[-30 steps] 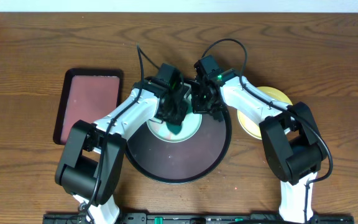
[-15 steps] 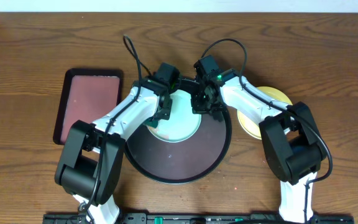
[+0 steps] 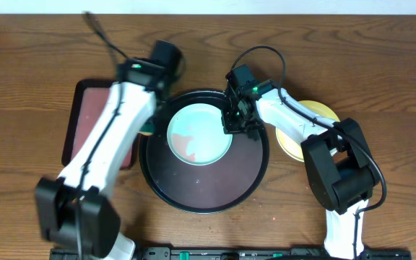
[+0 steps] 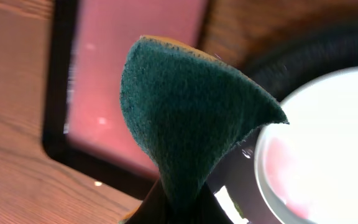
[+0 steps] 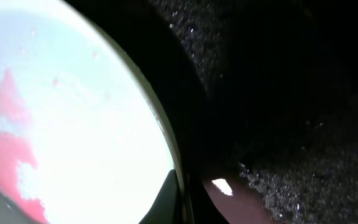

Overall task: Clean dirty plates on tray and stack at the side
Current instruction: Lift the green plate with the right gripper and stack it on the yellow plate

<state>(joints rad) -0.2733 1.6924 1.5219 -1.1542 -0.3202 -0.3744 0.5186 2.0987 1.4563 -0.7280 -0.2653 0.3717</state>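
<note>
A pale mint-green plate (image 3: 201, 130) with a red smear lies in the back half of the round black tray (image 3: 215, 189). My right gripper (image 3: 234, 124) is shut on the plate's right rim; the right wrist view shows a finger over the rim (image 5: 180, 186) of the plate (image 5: 73, 106). My left gripper (image 3: 149, 123) is shut on a dark green sponge (image 4: 185, 118) at the tray's left edge, off the plate. A pale yellow plate (image 3: 316, 113) lies right of the tray, partly hidden by the right arm. I cannot see a second mint plate.
A rectangular dark red tray (image 3: 92, 115) lies left of the black tray, under the left arm; it also shows in the left wrist view (image 4: 129, 68). Bare wooden table lies along the back and at the far left and right.
My left arm has lifted the sponge off the mint plate and swung left to the tray's left edge. The plate is now uncovered. The right gripper has stayed on the rim.
</note>
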